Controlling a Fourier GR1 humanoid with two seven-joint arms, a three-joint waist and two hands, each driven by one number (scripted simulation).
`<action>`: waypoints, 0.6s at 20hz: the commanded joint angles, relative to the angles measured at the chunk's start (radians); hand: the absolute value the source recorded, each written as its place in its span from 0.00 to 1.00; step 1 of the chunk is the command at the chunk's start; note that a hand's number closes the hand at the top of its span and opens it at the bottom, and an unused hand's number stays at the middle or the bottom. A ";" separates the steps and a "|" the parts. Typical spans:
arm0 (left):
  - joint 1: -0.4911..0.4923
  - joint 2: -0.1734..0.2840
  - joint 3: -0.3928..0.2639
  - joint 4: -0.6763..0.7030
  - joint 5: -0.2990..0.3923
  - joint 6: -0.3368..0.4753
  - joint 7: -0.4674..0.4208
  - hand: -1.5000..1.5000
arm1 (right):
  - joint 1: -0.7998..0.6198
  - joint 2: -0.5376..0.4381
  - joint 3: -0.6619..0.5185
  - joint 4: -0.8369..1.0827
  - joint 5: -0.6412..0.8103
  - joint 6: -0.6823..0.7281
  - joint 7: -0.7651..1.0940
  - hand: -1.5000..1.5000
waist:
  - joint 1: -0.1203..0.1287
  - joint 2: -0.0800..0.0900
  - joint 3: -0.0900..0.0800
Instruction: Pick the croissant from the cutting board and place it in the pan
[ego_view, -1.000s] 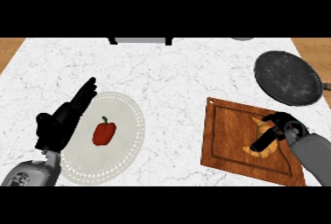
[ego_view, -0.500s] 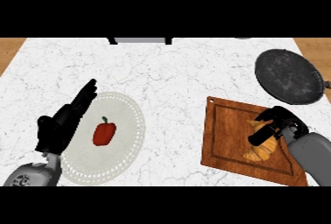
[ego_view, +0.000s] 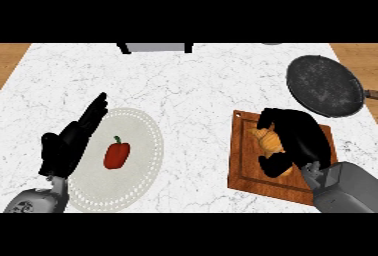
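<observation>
One step looked partly done, and most of the job was left. The fingers of the right hand were curled over the croissant, and the thumb sat under it on the other side. So the fingers were clamped on the croissant, as far as I could tell. The croissant was over the middle of the cutting board. I could not tell if it was up off the wood or touching it. My guess was that the grab was made and the lift was the step in hand.

The croissant was golden orange with lighter stripes across it. It looked small and curved, with one end pointing to the far edge of the board. The black hand hid a good part of it.

The cutting board was brown wood and lay near the right, near edge of the surface. The pan was dark and round and sat by the far right edge, just past the far corner of the board. Nothing was in the pan. The croissant had to be carried over there and let go, so that part was not done.

The left hand was resting at the left side of the surface, its fingers straight and apart. It was by the left rim of a pale round plate. A red pepper lay in the middle of that plate.
</observation>
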 joint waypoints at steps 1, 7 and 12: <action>-0.018 0.015 0.021 0.017 -0.003 -0.003 -0.001 0.50 | -0.013 -0.033 0.039 -0.178 0.224 -0.131 -0.019 1.00 | -0.020 0.002 0.001; 0.037 -0.008 0.007 -0.056 0.002 -0.024 -0.026 0.50 | 0.186 -0.111 -0.069 -0.355 0.324 -0.223 0.014 1.00 | 0.013 0.017 0.002; -0.044 -0.004 0.042 0.008 -0.005 -0.042 0.013 0.50 | 0.329 -0.077 -0.171 -0.284 0.342 -0.367 -0.094 1.00 | 0.014 0.021 0.002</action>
